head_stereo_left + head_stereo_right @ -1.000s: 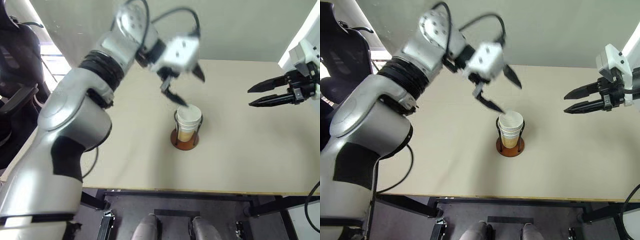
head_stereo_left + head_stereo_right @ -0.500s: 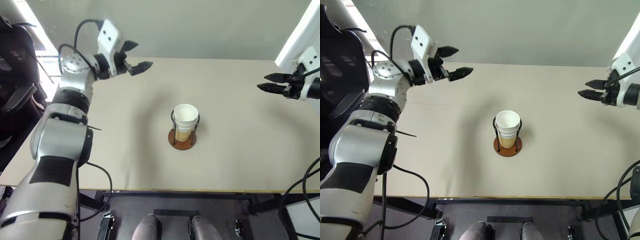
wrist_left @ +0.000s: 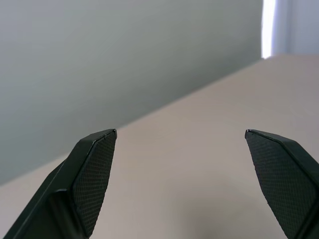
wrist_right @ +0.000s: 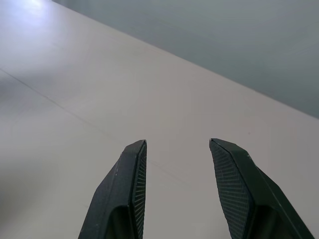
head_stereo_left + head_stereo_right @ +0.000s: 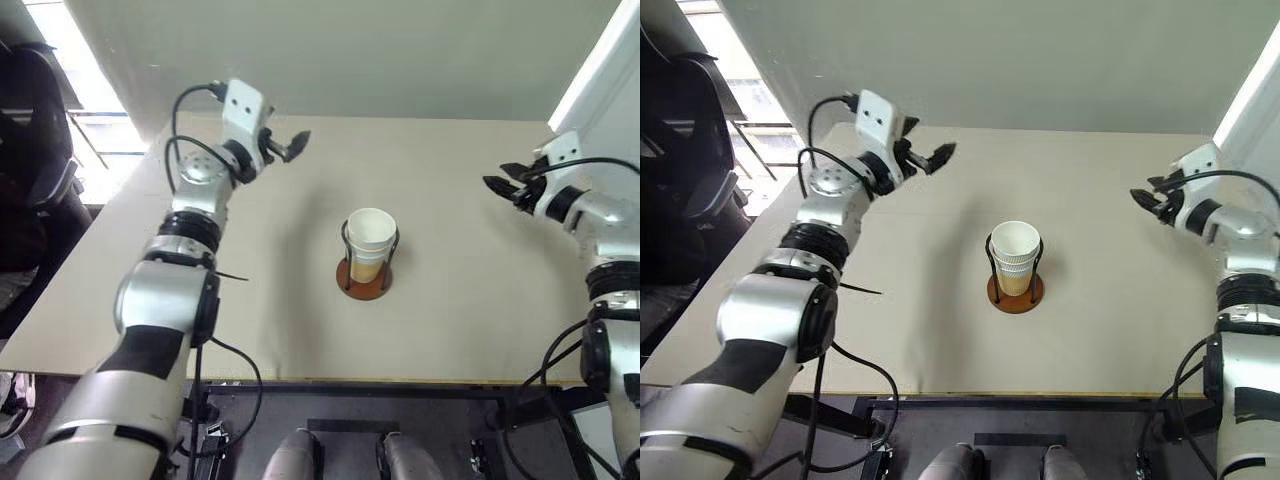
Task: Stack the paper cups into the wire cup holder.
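While the paper cups [image 5: 1016, 250] sit nested in the wire cup holder [image 5: 1016, 285] at counter [image 5: 1120, 330] centre, my left gripper [image 5: 937, 156] at 10 o'clock is spread wide, grasping nothing. My right gripper [image 5: 1146, 195], at 2 o'clock, is parted and empty. Risk: any arm sweep across centre could topple the tall stack.

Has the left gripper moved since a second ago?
Yes. The left gripper has left the paper cups and now hangs open towards the table's far left.
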